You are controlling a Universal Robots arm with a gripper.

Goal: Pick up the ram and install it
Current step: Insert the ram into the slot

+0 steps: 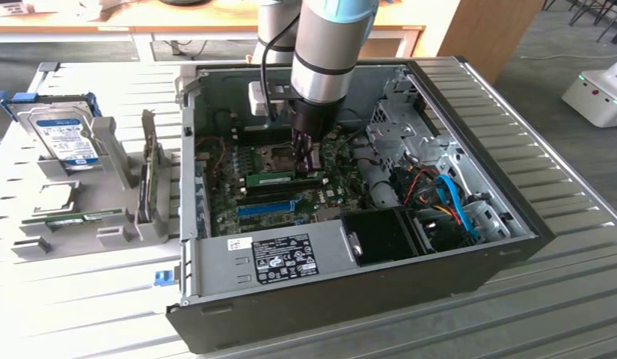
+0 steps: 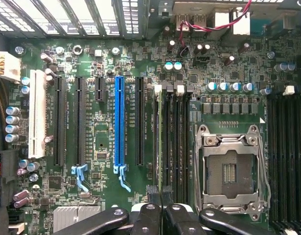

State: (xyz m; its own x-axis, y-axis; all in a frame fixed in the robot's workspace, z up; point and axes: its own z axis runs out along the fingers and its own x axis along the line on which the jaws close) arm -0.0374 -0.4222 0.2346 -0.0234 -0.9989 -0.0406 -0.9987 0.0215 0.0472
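The ram (image 1: 272, 178) is a thin green stick with a white label, standing on edge in a memory slot on the motherboard inside the open computer case (image 1: 508, 239). In the wrist view the ram (image 2: 160, 137) shows edge-on as a pale green line along the memory slot farthest from the processor socket (image 2: 231, 169). My gripper (image 1: 308, 166) reaches straight down into the case over the stick's end at the exterior view's right. The gripper (image 2: 160, 194) has its two black fingertips (image 2: 152, 193) close together on either side of the ram's top edge.
A long blue slot (image 2: 119, 122) and black expansion slots lie beside the memory slots. Case walls, a drive cage (image 1: 403, 112) and blue cables (image 1: 453, 198) hem in the arm. Outside the case, a grey holder (image 1: 99, 224) carries a blue-labelled hard drive (image 1: 66, 138).
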